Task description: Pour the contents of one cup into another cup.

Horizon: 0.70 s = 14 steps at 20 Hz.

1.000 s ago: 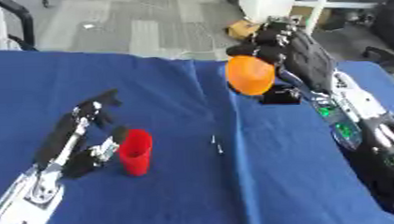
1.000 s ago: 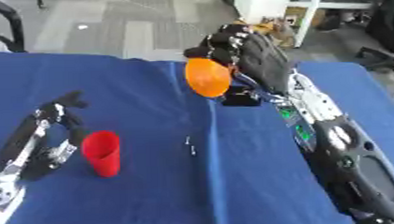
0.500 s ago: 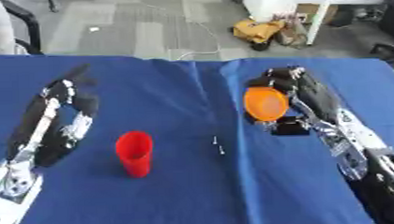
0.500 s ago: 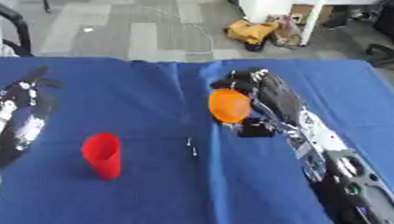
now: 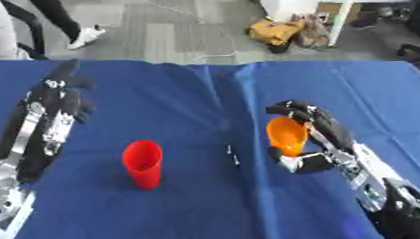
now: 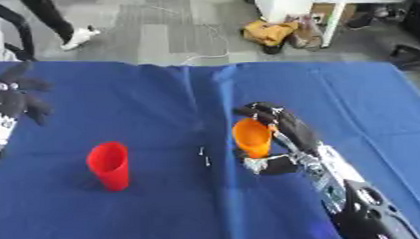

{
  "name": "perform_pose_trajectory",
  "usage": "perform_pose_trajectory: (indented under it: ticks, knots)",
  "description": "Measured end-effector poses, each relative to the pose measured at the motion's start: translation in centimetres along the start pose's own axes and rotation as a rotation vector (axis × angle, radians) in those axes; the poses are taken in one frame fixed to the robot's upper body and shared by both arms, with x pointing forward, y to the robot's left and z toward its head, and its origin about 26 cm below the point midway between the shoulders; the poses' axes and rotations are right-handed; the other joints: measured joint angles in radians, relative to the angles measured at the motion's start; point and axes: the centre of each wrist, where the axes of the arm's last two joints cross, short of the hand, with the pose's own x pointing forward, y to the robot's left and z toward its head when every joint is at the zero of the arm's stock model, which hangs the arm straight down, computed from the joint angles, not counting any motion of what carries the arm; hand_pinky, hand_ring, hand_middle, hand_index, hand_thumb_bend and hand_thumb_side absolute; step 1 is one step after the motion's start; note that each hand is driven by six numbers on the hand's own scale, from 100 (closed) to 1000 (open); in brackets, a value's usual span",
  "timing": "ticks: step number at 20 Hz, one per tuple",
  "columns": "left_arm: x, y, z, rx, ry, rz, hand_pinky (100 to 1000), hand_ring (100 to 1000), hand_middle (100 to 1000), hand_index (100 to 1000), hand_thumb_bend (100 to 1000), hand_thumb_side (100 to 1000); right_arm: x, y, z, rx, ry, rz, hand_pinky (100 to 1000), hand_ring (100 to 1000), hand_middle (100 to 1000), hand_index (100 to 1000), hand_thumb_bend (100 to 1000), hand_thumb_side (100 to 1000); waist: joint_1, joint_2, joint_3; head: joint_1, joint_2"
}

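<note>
- I have my right hand [image 5: 312, 133] right of centre in the frame, fingers and thumb curled round the orange cup [image 5: 287, 135].
- I see the orange cup roughly upright, its open mouth facing up; I cannot tell whether its base touches the table [image 5: 190, 202].
- The red cup [image 5: 143, 164] stands upright on the blue cloth, lower left of centre, well apart from the orange cup.
- A small thin pale object [image 5: 233, 155] lies on the cloth between the two cups, nearer the orange one.
- My left hand [image 5: 62, 94] shows at the upper left, fingers spread and holding nothing, apart from the red cup.
- Beyond the table's far edge is grey floor [image 5: 158, 28].
</note>
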Motion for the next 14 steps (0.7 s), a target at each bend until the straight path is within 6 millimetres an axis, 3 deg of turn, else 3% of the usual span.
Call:
perform_pose_trajectory:
  ticks: [9, 14]
  knots:
    - [1.1, 0.1, 0.8, 0.02, 0.005, 0.051, 453, 547, 688, 974, 209, 1000, -0.2, -0.6, 0.8, 0.024, 0.077, -0.062, 779, 805, 774, 942, 682, 740, 0.0, -0.002, -0.003, 0.004, 0.0]
    - [1.3, 0.0, 1.4, 0.029, 0.015, 0.076, 453, 547, 684, 974, 213, 1000, -0.2, -2.0, 1.1, -0.039, 0.125, -0.08, 764, 789, 755, 937, 685, 709, -0.001, -0.009, -0.008, 0.005, 0.001]
